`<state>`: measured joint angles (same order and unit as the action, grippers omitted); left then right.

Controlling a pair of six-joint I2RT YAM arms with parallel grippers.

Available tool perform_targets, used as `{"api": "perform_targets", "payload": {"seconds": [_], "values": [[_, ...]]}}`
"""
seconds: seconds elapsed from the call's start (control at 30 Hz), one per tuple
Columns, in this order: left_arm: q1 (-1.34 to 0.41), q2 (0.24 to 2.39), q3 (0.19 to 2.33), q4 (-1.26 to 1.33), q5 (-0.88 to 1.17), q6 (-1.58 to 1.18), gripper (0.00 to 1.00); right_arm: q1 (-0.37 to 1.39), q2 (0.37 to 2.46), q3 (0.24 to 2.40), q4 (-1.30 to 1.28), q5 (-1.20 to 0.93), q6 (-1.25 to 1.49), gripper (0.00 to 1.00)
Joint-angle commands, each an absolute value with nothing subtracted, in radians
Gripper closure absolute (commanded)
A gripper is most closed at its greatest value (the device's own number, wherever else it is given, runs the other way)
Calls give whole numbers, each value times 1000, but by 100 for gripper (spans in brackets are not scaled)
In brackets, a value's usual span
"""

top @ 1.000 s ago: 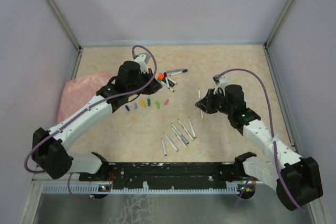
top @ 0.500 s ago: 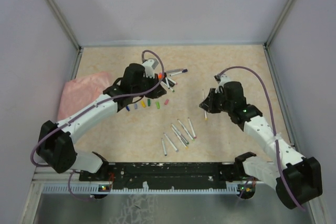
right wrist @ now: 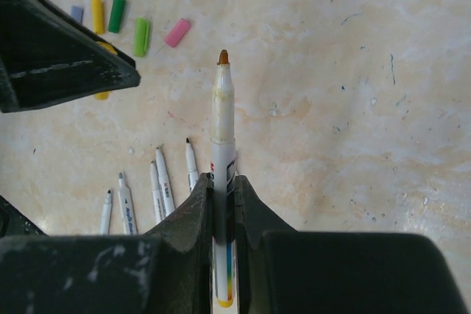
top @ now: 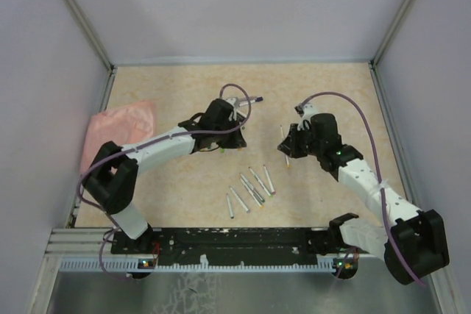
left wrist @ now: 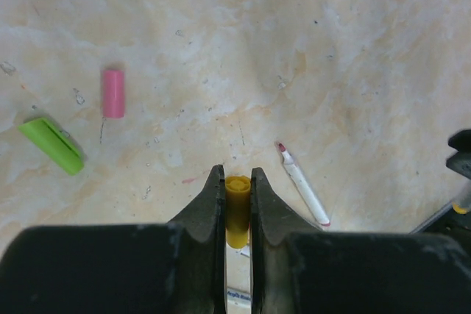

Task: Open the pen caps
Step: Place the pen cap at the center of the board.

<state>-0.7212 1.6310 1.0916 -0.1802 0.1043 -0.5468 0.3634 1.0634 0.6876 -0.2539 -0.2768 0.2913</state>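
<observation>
yellow cap [left wrist: 237,215], light and slick, sits pinched in your left gripper [left wrist: 237,176]; right gripper [right wrist: 223,182] clamps the stiff pen [right wrist: 223,108] mid-barrel.

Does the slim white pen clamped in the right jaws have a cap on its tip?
No: the slim white pen ends in a bare orange-brown felt tip, with no plastic cap over it.

L arm [top: 158,145] reaches low twd centre, L gripper [left wrist: 237,182] jaws pinched on yellow cap [left wrist: 236,215]; R arm [top: 360,178] bent inward, R gripper [right wrist: 223,185] jaws clamped on pen [right wrist: 223,108].
</observation>
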Motion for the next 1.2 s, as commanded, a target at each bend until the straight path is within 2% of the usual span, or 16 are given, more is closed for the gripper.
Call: {"api": "perform_targets", "payload": {"seconds": [0.0, 0.17, 0.7, 0.8, 0.97, 1.17], "values": [[-758, 1739, 1245, -339, -54, -610, 100, 351, 1052, 662, -147, -298, 273, 100], [-778, 1871, 1405, -476, -155, -608, 100, 349, 1026, 604, -106, -257, 282, 100], [-778, 2224, 1785, -630, -140, -607, 97, 331, 1155, 570, -33, -300, 291, 100], [-778, 2237, 1784, -621, -135, -609, 93, 331, 1169, 571, -35, -310, 287, 100], [-778, 2254, 1783, -620, -112, -630, 78, 331, 1191, 569, -26, -347, 288, 100], [-778, 2246, 1783, -622, -113, -628, 71, 331, 1228, 573, -27, -367, 291, 100]]}}
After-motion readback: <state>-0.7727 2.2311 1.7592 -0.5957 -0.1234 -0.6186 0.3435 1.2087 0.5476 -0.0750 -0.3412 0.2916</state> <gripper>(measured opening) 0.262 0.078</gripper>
